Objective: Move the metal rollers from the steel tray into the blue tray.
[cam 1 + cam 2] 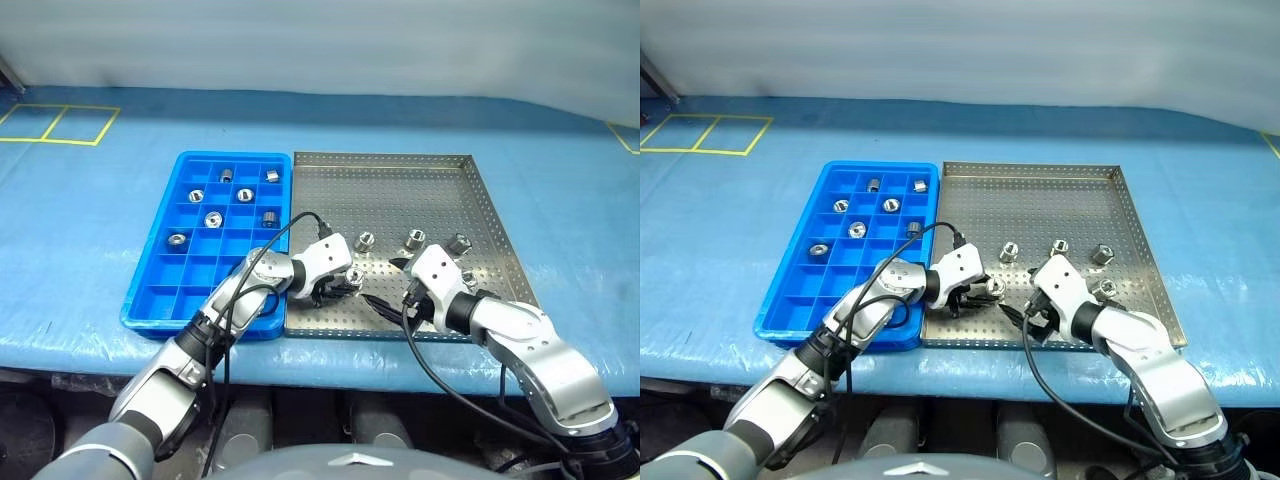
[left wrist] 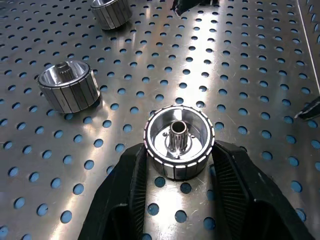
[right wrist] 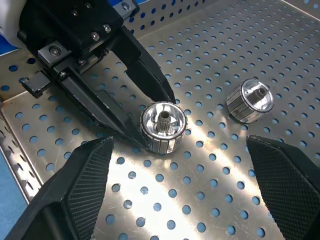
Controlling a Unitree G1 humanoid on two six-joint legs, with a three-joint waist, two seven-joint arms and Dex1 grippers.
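While one metal roller (image 2: pixel 179 141) is clamped between the fingers of the left hand (image 1: pixel 340 287) on the steel tray (image 1: pixel 400 185) floor near its front rim, the right hand (image 3: pixel 185 192) is held wide open and empty just beside it. Four other rollers (image 1: pixel 366 240) are seen loose on the tray; seven are lodged in the blue tray (image 1: pixel 150 300) compartments.

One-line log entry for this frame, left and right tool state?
left tool: shut on roller, on steel tray | right tool: open, empty | blue tray: seven rollers
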